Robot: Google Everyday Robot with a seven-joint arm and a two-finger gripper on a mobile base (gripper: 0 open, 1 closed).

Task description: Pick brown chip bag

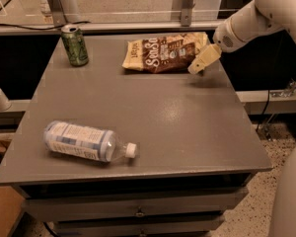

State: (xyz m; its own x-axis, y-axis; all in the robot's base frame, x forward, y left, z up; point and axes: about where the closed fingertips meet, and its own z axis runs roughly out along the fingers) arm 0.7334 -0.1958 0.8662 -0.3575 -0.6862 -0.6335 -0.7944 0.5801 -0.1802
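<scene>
Brown chip bag (163,53) flat, far-centre, white lettering up, tan ends; tool (197,66) at its rt end.
</scene>
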